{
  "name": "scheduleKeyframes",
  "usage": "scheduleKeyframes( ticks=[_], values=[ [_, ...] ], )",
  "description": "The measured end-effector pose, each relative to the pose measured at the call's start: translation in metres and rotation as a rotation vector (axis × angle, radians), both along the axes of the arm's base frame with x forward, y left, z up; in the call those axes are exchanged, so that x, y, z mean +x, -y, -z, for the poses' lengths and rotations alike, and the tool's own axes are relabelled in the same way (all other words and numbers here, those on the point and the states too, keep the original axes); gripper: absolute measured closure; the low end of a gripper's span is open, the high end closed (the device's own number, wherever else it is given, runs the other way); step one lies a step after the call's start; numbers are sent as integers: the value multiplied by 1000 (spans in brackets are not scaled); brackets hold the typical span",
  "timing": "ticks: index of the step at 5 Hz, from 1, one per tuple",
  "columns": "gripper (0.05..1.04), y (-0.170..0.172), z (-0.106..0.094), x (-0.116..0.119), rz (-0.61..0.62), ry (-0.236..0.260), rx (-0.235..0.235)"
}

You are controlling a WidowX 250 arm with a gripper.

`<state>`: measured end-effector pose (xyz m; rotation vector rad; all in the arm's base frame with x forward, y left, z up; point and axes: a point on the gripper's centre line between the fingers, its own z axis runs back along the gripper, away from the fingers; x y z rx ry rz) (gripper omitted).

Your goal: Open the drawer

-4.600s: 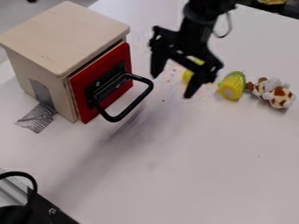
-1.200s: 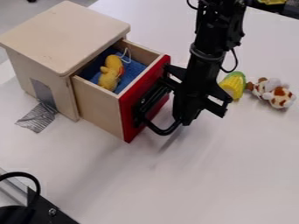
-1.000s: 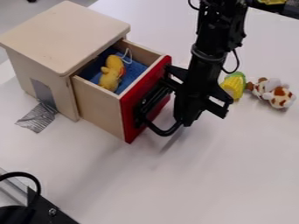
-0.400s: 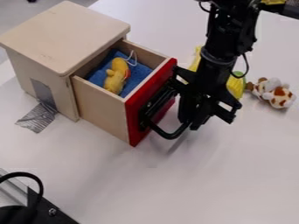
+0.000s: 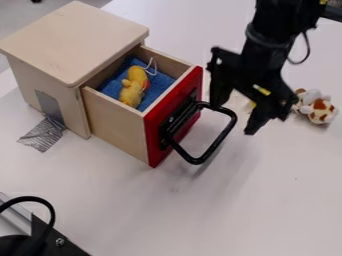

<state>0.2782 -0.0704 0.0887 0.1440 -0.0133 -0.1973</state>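
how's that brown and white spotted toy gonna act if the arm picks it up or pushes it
The spotted toy looks like soft plush, so it would probably squash under a grip and feel light for its size. Its lumpy, uneven outline suggests it would flop or slide when pushed rather than roll far.

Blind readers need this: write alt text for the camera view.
A wooden drawer stands open, a yellow toy on blue cloth inside. The black gripper hangs near the drawer's black handle, jaws apart.
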Motion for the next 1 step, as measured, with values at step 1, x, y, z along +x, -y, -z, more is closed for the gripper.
scheduleKeyframes(
  ticks=[1],
  values=[
    [83, 0, -28, -6, -11, 57, -16]
  ],
)
